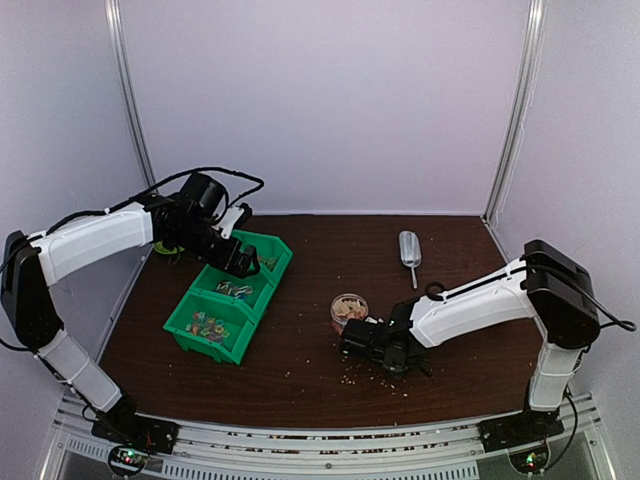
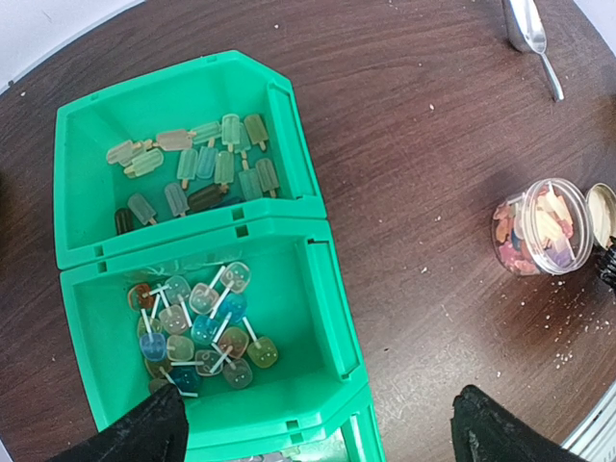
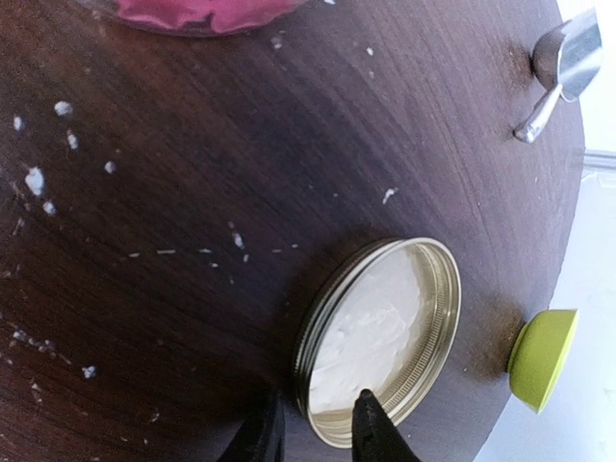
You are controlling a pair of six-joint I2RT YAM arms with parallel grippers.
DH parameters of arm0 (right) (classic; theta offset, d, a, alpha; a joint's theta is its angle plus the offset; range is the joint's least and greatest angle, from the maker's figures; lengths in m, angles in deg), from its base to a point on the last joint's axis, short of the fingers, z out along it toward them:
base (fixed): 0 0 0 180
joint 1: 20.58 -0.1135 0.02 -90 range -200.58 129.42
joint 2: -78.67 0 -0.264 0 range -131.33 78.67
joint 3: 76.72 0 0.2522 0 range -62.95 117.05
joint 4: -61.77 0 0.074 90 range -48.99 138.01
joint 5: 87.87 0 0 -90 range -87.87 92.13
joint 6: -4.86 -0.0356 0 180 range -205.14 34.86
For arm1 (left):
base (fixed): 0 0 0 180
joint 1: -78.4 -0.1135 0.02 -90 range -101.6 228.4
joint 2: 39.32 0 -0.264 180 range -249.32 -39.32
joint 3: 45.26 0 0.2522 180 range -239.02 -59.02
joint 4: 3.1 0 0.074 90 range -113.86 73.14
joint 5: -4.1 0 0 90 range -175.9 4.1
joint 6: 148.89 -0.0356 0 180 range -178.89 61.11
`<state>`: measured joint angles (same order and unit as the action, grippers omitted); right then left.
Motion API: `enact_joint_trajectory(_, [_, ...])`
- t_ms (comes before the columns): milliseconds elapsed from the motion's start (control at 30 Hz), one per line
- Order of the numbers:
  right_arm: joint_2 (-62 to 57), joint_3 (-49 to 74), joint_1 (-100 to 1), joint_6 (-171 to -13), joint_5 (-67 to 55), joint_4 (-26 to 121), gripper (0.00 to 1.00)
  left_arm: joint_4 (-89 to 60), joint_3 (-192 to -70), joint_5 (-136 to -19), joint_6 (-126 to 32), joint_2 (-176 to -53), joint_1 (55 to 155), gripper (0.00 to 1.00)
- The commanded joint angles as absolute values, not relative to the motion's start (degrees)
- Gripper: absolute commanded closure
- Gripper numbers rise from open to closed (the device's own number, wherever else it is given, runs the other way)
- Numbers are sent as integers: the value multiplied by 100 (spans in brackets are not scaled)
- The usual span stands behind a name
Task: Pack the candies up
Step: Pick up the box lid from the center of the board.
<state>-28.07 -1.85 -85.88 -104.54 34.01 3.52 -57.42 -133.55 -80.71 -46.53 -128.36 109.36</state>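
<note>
The table (image 1: 466,341) is dark brown wood with a fine grain, and pale crumbs (image 3: 38,178) are spread on it. Three green plastic bins (image 2: 318,289) stand in a row, running from 1 o'clock to 7 o'clock in the top view. They have straight walls and open fronts. The candies (image 2: 197,168) lie inside them. They are flat, half-clear ice-pop shapes in pale green, tan and brown in the far bin, and round lollipop shapes on white sticks in the middle one. More of them (orange, pink and pale) fill a clear round jar (image 2: 542,228), which stands open at 3 o'clock of the bins. Near the jar at its 3 o'clock lies a gold metal lid (image 3: 380,332), upside down, with a ribbed rim and a white lining. A shiny metal scoop (image 1: 410,250) lies at 1 o'clock of the jar, well apart.

The left arm reaches in from 9 o'clock and its wrist bends down above the bins. The left gripper (image 2: 320,404) hangs over the middle bin, with black fingers spread wide and nothing between them.

The right arm has a high elbow at 3 o'clock, and its white forearm slopes down to the table at 5 o'clock of the jar. The right gripper (image 3: 316,404) is low, and its black fingers (image 3: 371,433) stand close together astride the lid's rim. I cannot tell if they already pinch it.
</note>
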Motion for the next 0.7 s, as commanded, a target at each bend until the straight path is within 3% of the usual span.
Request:
enact_joint_trajectory(0, [-2954, -19, -8632, -10431, 3534, 260, 79, -5640, -13391, -8053, -4641, -12882, 10915, 2])
enact_joint_trajectory(300, [-3021, 11, -8633, -10414, 3416, 233, 95, -5636, -13391, -8040, -4637, -12884, 10916, 2])
enact_joint_trajectory(667, [-2740, 156, -8636, -10338, 3294, 0, 100, -5639, -13391, -8014, -4662, -12823, 10917, 2])
